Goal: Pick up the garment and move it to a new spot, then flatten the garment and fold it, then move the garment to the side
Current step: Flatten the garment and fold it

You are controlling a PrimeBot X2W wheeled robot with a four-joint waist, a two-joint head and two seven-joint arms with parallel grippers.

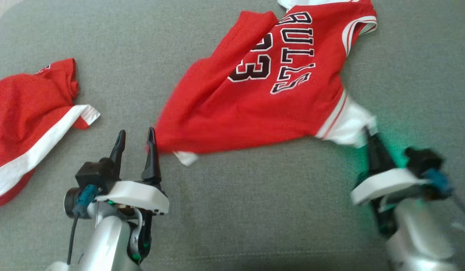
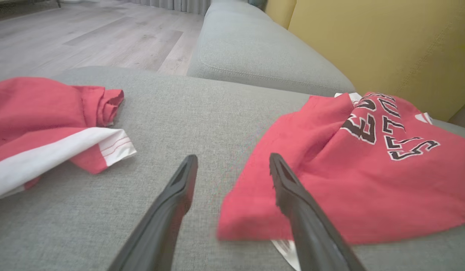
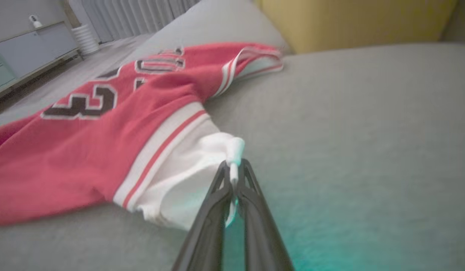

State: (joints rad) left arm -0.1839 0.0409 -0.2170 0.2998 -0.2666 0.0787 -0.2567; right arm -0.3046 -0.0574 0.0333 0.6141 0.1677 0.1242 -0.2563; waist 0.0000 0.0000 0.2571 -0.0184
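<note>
1. The red basketball jersey with black lettering and white trim [image 1: 255,101] lies lettering-up on the grey fabric sofa cushion [image 1: 255,210]. It is partly spread, with a loose fold along its left side.
2. The right gripper [image 1: 368,132] has its jaws pressed together on the white trimmed corner [image 3: 234,148] at the jersey's near right edge.
3. The left gripper [image 1: 136,135] has its jaws spread wide and holds nothing. One finger stands at the jersey's near left corner and the other over bare cushion; I cannot tell whether the first touches the cloth.
4. The step in hand looks like flattening, with one corner gripped and the opposite one still free.
5. The next move probably calls for the right jaws to open and let go of the white corner. The left jaws can stay open meanwhile.
6. Nothing here serves as a container. A second red garment with a broad white band [image 1: 25,113] lies crumpled on the same cushion, well apart to the left.
</note>
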